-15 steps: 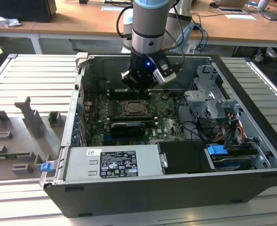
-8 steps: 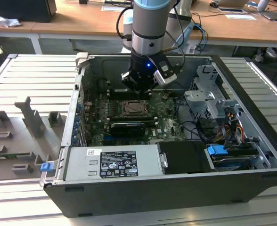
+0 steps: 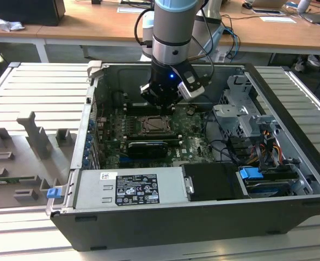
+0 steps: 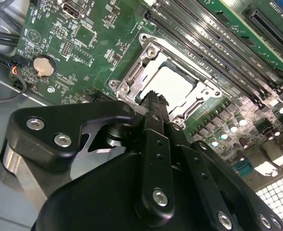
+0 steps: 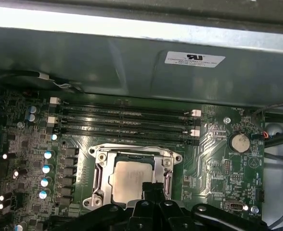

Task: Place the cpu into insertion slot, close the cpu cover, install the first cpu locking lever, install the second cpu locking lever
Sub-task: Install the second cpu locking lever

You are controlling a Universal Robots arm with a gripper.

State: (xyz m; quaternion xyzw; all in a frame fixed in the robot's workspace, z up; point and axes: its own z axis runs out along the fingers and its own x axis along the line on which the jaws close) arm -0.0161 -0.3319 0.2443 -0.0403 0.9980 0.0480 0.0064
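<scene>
one gripper [image 4: 153, 98] hangs over the motherboard [image 3: 190, 142] inside the open computer case [image 3: 290, 179], fingertips pressed together, nothing pinched. cpu [image 5: 132, 180] already sits in the insertion slot [image 5: 99, 185], pale face up. cpu cover [image 5: 132, 153] appears closed, framing the chip. in both wrist views the fingertips stand at the socket's near edge, the chip lying just past them.
</scene>
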